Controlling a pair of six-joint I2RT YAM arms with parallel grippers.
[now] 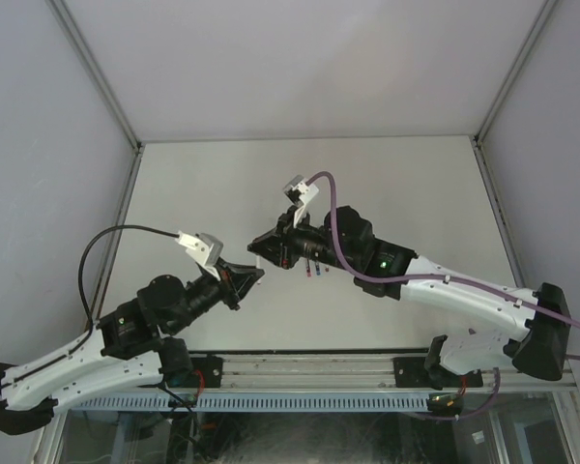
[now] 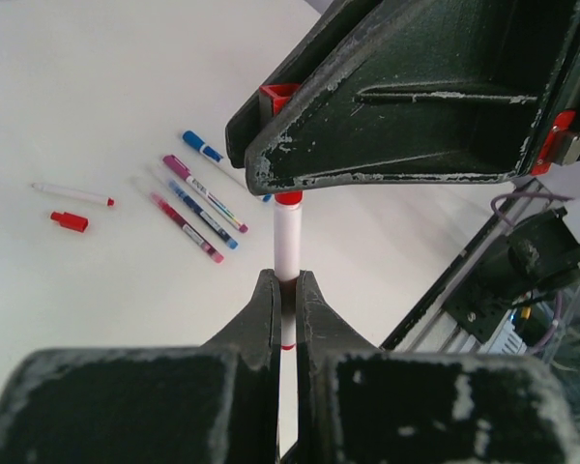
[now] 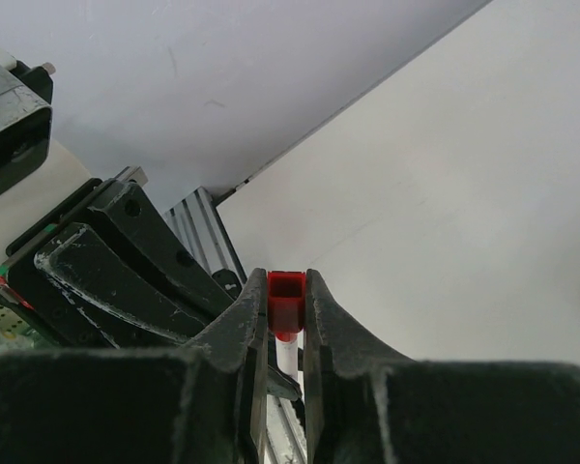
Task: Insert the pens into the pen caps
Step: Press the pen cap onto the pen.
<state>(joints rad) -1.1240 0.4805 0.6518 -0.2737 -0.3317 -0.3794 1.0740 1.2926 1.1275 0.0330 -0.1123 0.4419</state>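
My left gripper (image 2: 286, 282) is shut on a white pen (image 2: 286, 240) with a red collar. The pen points up into a red pen cap (image 3: 286, 300) that my right gripper (image 3: 286, 282) is shut on. The cap sits over the pen's tip, and the white barrel (image 3: 286, 354) shows below it. The two grippers meet tip to tip above the table's middle, left gripper (image 1: 255, 278) below right gripper (image 1: 259, 244). On the table lie an uncapped red-tipped pen (image 2: 72, 193), a loose red cap (image 2: 69, 221) and several capped pens (image 2: 201, 198) side by side.
The capped pens lie under my right arm in the top view (image 1: 314, 272). A metal rail (image 1: 309, 372) runs along the table's near edge. Grey walls close in the table's left, back and right sides.
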